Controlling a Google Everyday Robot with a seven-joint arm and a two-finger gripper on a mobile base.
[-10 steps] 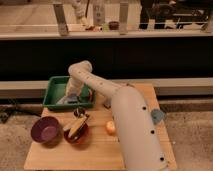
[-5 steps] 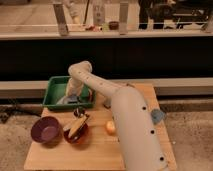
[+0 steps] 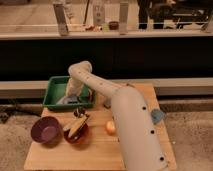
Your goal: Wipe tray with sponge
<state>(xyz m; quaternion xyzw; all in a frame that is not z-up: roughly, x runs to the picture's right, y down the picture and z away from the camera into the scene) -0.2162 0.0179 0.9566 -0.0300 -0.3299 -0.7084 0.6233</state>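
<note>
The green tray (image 3: 54,86) sits at the back left of the wooden table. My arm reaches from the lower right across the table and down into the tray. The gripper (image 3: 73,96) is inside the tray, low over its floor near the front wall. A pale bluish bit (image 3: 66,100) shows at the gripper's end on the tray floor; it looks like the sponge, mostly hidden by the gripper. I cannot make out whether the gripper holds it.
A purple bowl (image 3: 45,130) and a red bowl (image 3: 76,132) holding some items stand in front of the tray. An orange fruit (image 3: 110,127) lies beside the arm. A light-blue cup-like object (image 3: 158,116) sits at the table's right edge. A railing and wall run behind.
</note>
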